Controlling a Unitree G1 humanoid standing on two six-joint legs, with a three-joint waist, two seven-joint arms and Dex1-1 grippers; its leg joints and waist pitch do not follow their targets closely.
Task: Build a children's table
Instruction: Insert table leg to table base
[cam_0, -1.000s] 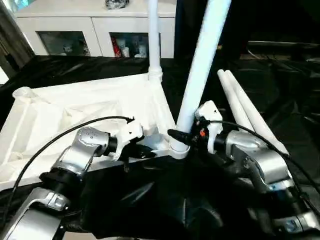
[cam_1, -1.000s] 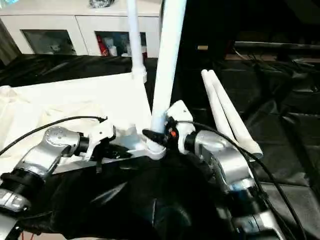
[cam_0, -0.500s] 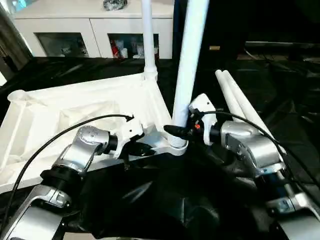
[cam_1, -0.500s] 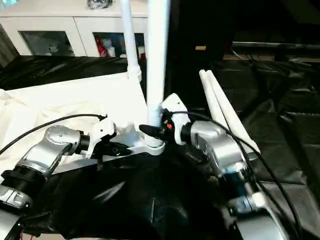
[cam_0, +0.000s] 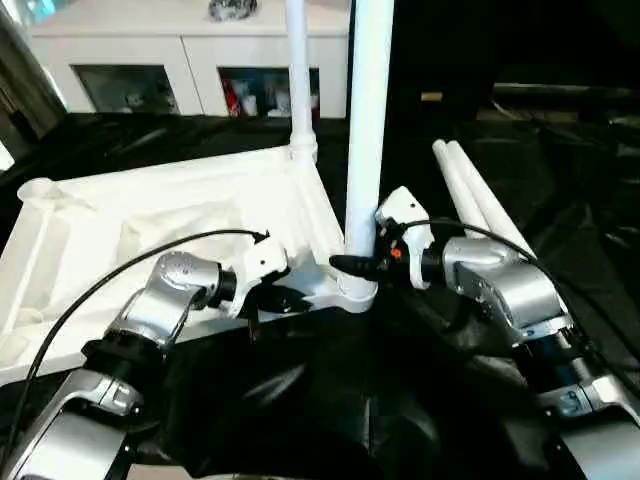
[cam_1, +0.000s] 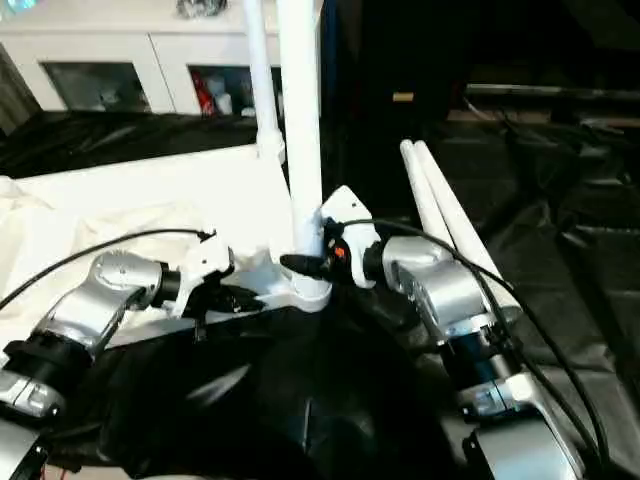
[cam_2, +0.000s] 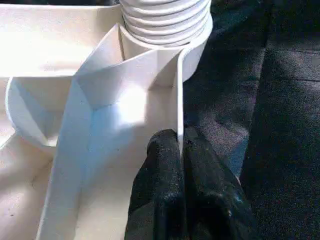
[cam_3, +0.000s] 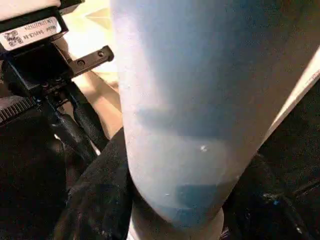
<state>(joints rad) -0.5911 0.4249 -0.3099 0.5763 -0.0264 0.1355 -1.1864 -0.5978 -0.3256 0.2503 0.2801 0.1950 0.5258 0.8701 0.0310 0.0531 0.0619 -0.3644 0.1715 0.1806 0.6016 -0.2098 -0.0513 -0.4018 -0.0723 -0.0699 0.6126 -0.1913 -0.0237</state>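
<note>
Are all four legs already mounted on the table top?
No, two loose legs lie on the black sheet beside the table top, and two stand in its corner sockets.

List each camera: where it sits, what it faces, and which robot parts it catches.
Left eye, on the head: looks down at the upturned table top; both forearms, left gripper, right gripper.
Right eye: same scene from slightly beside; two spare legs lie right.
Left wrist: faces the table's side wall, pinched between its fingers.
Right wrist: faces the upright leg it grips.
Shared: that leg's threaded end in the corner socket.
</note>
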